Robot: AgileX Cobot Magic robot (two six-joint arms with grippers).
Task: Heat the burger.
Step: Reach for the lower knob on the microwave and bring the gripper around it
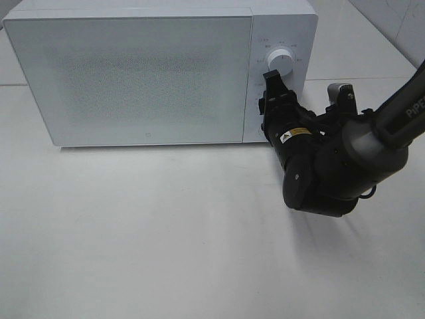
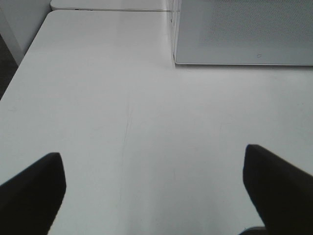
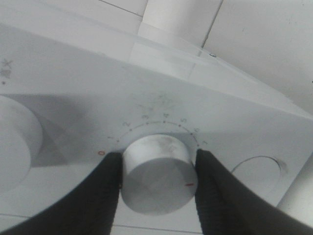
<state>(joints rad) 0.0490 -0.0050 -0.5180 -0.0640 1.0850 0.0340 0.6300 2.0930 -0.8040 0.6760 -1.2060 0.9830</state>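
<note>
Right claw (image 3: 157, 169) pinching timer dial (image 3: 155, 191) of microwave (image 1: 285, 20) by its sides; rigid, smooth plastic, may slip. Left claw (image 2: 152, 188) spread above table (image 2: 122, 112). Burger unseen, presumably behind shut door (image 1: 133, 73); likely soft, light, squashable.

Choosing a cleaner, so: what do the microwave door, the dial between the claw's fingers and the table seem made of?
Door: probably glass or glossy plastic, white with a fine dotted screen. Dial: likely matte white plastic, smooth with a red marker line. Table: white, smooth, faintly sheened, perhaps laminate.
</note>
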